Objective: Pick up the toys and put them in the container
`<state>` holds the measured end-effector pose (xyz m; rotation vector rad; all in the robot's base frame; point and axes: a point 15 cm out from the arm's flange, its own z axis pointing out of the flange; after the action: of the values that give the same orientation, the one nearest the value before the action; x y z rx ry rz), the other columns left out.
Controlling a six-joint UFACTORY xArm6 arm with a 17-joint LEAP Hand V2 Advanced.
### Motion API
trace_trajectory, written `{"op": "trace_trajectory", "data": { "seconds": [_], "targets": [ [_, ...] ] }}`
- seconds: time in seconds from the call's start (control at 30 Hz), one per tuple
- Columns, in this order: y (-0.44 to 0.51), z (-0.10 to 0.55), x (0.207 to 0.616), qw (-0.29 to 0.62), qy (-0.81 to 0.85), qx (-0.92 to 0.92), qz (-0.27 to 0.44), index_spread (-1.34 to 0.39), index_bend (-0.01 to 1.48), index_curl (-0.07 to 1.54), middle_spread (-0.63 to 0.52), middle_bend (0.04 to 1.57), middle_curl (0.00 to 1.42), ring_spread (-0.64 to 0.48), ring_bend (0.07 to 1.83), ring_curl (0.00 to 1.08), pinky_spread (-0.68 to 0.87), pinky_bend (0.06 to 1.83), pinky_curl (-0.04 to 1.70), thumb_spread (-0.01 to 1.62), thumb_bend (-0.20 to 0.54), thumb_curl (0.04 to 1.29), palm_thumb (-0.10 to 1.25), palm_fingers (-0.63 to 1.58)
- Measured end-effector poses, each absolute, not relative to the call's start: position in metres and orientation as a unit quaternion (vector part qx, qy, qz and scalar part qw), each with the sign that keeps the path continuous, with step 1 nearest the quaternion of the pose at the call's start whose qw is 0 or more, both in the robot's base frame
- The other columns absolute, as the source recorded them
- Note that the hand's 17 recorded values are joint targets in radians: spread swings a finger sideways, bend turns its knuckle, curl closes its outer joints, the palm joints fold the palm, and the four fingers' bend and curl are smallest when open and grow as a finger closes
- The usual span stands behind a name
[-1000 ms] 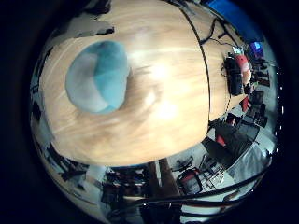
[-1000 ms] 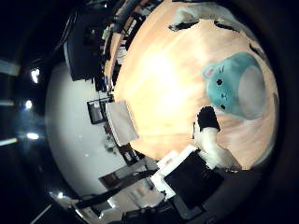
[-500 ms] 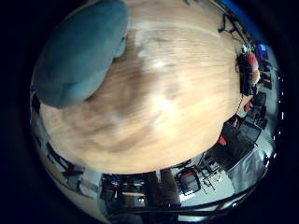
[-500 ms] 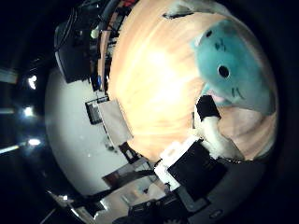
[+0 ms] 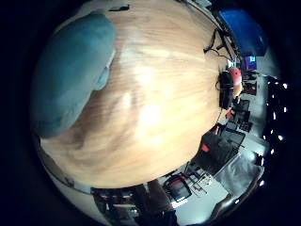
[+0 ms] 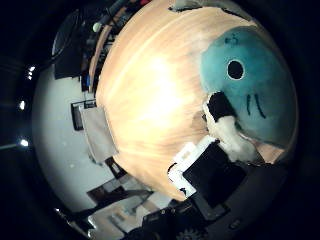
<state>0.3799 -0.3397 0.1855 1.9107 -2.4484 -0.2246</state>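
A teal plush toy [image 6: 255, 95] with a black eye lies on the round wooden table [image 6: 150, 90] and fills much of the right thumb side palm view, so it is close to the palm. My hand [image 6: 225, 130] shows there as a white finger with a black tip that reaches over the toy's edge and is not curled round it. The right little finger side palm view shows the toy's teal back [image 5: 71, 71] on the table [image 5: 160, 104]. No container is clearly in view.
A blue object [image 5: 243, 26] and a red item [image 5: 235, 80] beside black equipment lie beyond the table's edge. Desks, boxes and a pale floor [image 6: 60, 130] surround the table.
The toy fills more of each view than one second ago, so the palm has come closer to it. The finger holds the same pose.
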Motion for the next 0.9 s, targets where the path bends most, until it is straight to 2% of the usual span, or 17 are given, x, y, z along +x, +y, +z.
{"op": "trace_trajectory", "data": {
  "seconds": [0.6,0.67,0.7,0.73,0.77,0.8,0.83,0.9],
  "targets": [
    [-0.329,0.180,0.375,0.024,-0.781,0.617,-0.098,-0.55,0.28,0.41,-0.26,0.18,0.30,-0.22,0.60,0.27,0.23,0.65,0.12,1.06,-0.019,0.50,0.71,0.38],
    [-0.330,0.180,0.375,0.028,-0.780,0.618,-0.096,-0.56,0.30,0.41,-0.28,0.19,0.30,-0.26,0.66,0.28,0.16,0.66,0.10,1.06,-0.009,0.50,0.74,0.51],
    [-0.331,0.179,0.376,0.028,-0.780,0.618,-0.094,-0.57,0.26,0.38,-0.32,0.19,0.29,-0.31,0.72,0.28,0.01,0.80,0.11,1.06,-0.002,0.51,0.76,0.75],
    [-0.331,0.179,0.377,0.028,-0.783,0.615,-0.092,-0.57,0.24,0.38,-0.37,0.27,0.32,-0.34,0.82,0.30,-0.14,0.90,0.14,1.06,0.010,0.52,0.80,1.05],
    [-0.331,0.180,0.377,0.028,-0.785,0.612,-0.091,-0.57,0.25,0.40,-0.39,0.33,0.35,-0.35,0.86,0.32,-0.21,0.95,0.17,1.06,0.018,0.53,0.83,1.20],
    [-0.332,0.180,0.378,0.027,-0.788,0.609,-0.089,-0.58,0.30,0.43,-0.40,0.37,0.37,-0.35,0.89,0.35,-0.21,1.01,0.20,1.07,0.035,0.54,0.86,1.30],
    [-0.333,0.180,0.381,0.024,-0.790,0.606,-0.083,-0.59,0.39,0.49,-0.42,0.49,0.43,-0.35,0.96,0.41,-0.21,1.16,0.27,1.08,0.070,0.57,0.93,1.36],
    [-0.341,0.185,0.390,0.017,-0.794,0.605,-0.059,-0.60,0.52,0.56,-0.44,0.62,0.49,-0.36,1.02,0.45,-0.21,1.26,0.31,1.08,0.092,0.59,0.98,1.33]
  ]
}}
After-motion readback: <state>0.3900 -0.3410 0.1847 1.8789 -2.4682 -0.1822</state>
